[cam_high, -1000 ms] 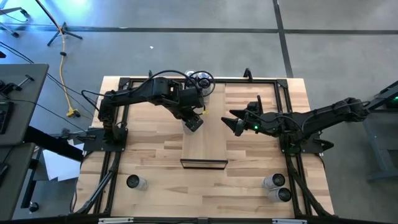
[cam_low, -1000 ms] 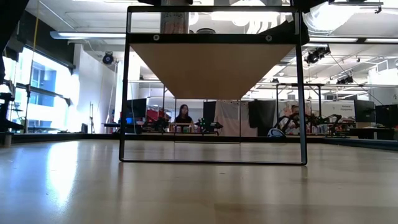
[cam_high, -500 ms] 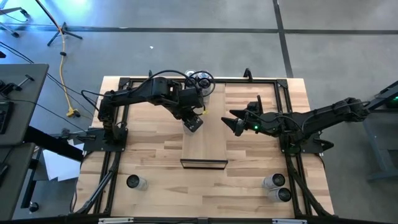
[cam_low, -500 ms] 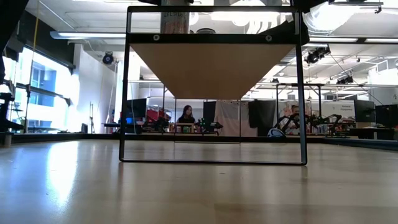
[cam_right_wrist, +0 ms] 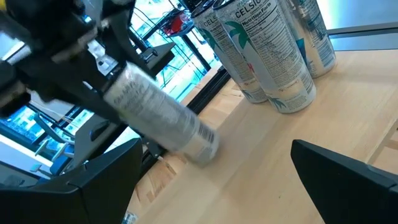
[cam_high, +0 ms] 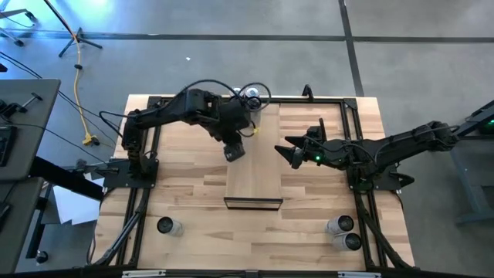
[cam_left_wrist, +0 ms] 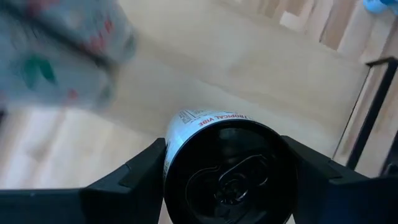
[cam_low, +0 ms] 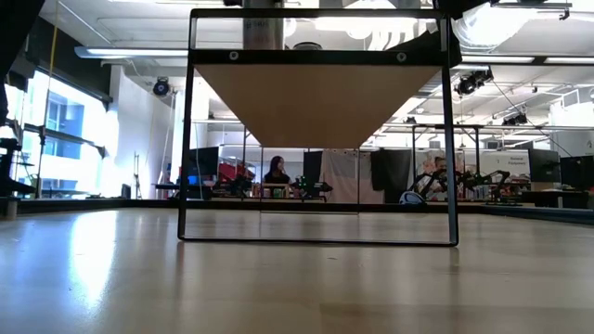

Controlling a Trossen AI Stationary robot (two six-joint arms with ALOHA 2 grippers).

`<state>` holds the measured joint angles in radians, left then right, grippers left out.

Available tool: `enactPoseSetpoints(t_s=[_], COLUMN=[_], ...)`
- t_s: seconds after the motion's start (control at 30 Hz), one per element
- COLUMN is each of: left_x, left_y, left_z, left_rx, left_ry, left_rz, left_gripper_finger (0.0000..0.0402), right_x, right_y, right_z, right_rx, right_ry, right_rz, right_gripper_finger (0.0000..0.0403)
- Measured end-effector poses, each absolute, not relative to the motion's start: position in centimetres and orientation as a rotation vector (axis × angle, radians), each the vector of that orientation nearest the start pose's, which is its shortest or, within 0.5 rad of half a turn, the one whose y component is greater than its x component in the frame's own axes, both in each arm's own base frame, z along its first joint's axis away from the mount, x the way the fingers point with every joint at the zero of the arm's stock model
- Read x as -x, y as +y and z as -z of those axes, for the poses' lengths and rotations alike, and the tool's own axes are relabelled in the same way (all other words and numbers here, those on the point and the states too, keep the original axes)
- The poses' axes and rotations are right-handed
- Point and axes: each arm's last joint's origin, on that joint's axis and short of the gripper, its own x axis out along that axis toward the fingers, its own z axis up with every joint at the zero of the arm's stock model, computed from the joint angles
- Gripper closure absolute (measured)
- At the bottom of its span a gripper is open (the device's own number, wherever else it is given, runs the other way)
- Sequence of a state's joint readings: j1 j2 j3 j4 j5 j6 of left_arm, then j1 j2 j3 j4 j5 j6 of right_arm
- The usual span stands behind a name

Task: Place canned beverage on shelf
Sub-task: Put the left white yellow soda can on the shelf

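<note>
The butcher-block tabletop (cam_high: 193, 208) carries the shelf (cam_high: 255, 174) at centre, one can (cam_high: 166, 226) near left and two cans (cam_high: 342, 232) near right; cans (cam_right_wrist: 273, 50) stand on the shelf's far end.

Floor (cam_high: 231, 62): grey concrete, dark seams | window (cam_low: 56, 121): bright, 9 o'clock in low view | ceiling lights (cam_low: 139, 53): long strips | person (cam_low: 276, 173): seated at far benches | yellow cable (cam_high: 79, 100): 10 o'clock from above

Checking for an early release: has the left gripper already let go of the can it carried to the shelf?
No. In the left wrist view the can sits clamped between the left gripper's fingers, above the shelf.
</note>
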<state>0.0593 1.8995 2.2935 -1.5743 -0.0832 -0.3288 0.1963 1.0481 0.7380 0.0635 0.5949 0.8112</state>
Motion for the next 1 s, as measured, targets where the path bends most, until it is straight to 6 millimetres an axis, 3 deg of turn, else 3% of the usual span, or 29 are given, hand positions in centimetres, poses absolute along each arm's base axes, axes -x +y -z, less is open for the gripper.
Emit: enactPoseSetpoints(t_s=[0.53,1.0], left_x=[-34.3,-34.4], left_y=[3.6,4.4], left_z=[-41.7,-40.6], left_rx=[-0.421,-0.367], left_ry=[1.181,1.215], left_rz=[0.124,0.148], left_gripper_finger=[0.0177,0.0176], right_x=[-22.8,-22.8], right_y=[2.9,2.9], right_z=[-29.2,-29.2], right_rx=[-0.730,-0.730], right_ry=[0.048,0.046], right_rz=[0.466,0.471], right_gripper_finger=[0.0006,0.0006])
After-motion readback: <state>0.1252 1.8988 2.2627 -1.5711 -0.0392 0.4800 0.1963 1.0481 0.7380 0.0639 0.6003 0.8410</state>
